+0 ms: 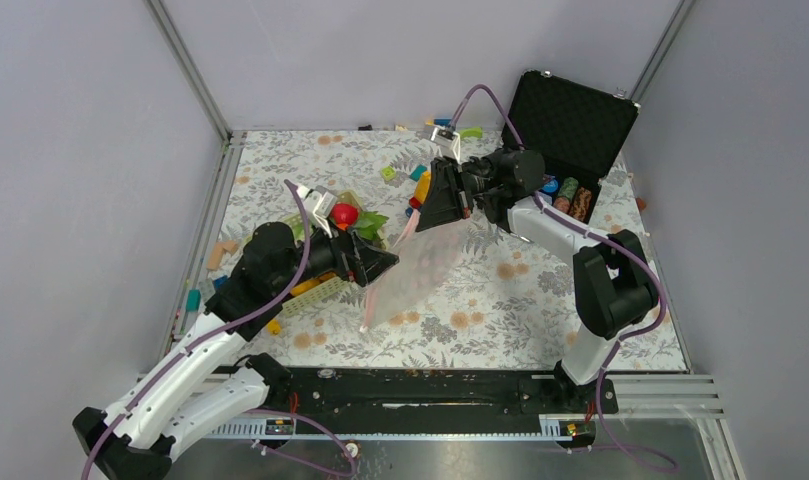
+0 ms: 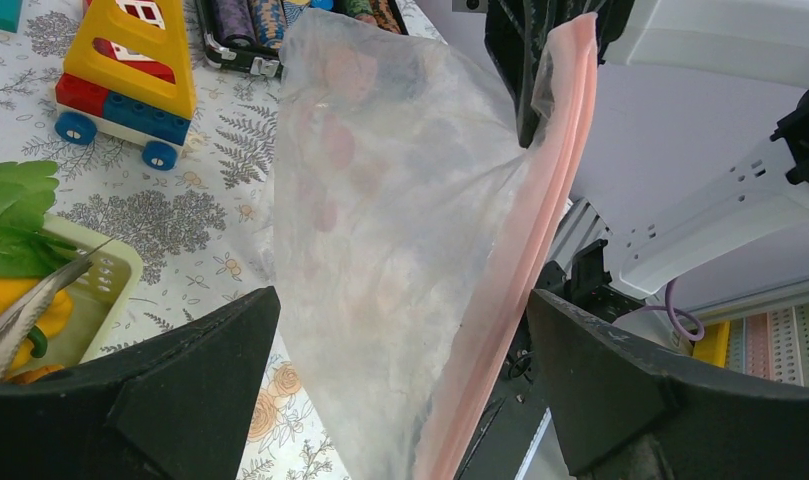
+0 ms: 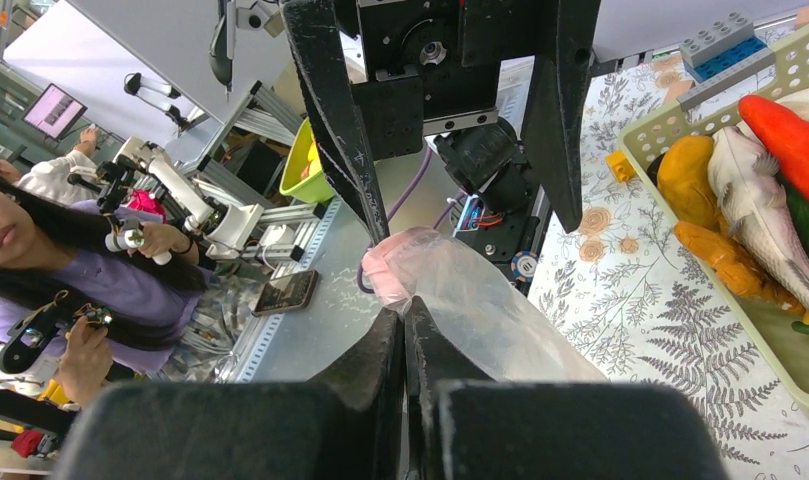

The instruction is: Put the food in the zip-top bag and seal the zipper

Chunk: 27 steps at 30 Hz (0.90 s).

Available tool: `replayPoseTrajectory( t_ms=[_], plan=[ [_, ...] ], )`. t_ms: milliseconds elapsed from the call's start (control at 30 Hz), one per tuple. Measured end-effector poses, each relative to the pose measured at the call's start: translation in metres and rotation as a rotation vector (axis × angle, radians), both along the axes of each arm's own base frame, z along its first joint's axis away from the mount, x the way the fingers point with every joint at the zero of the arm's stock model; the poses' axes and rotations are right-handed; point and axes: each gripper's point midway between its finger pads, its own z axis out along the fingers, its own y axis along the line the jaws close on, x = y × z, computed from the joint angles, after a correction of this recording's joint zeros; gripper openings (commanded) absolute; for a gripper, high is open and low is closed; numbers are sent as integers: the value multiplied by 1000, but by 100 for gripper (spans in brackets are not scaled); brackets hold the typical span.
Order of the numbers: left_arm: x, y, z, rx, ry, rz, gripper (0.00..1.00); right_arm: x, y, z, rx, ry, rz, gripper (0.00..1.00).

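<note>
The clear zip-top bag (image 1: 425, 265) hangs above the table between my two grippers. My right gripper (image 1: 442, 205) is shut on the bag's upper corner by the pink-red zipper (image 3: 390, 265); the pinch shows in the right wrist view (image 3: 405, 320). My left gripper (image 1: 377, 265) is open, one finger on each side of the bag's lower edge and zipper (image 2: 540, 220), not touching it. The food lies in the pale green basket (image 1: 325, 285): a red round one (image 1: 344, 213), green leaves (image 2: 15, 215), a yellow piece (image 2: 20, 310) and an orange-red piece (image 3: 790, 140).
An open black case (image 1: 570, 120) with poker chip stacks (image 1: 572, 198) stands at the back right. Coloured building blocks (image 1: 420, 180) lie behind the bag, with a yellow block truck (image 2: 130, 70) among them. More blocks (image 1: 218, 255) lie along the left edge.
</note>
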Motion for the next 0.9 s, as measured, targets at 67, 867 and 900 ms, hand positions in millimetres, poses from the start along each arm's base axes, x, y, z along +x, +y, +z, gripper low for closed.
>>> replayPoseTrajectory(
  t_ms=[67,867,900],
  plan=[
    [0,0,0,0,-1,-1,98,0,0,0,-2,3,1,0],
    [-12,12,16,-39,-42,20,98,-6,4,-1,-5,10,20,0],
    [-11,10,14,-34,-34,17,98,-6,4,-1,-5,10,20,0]
  ],
)
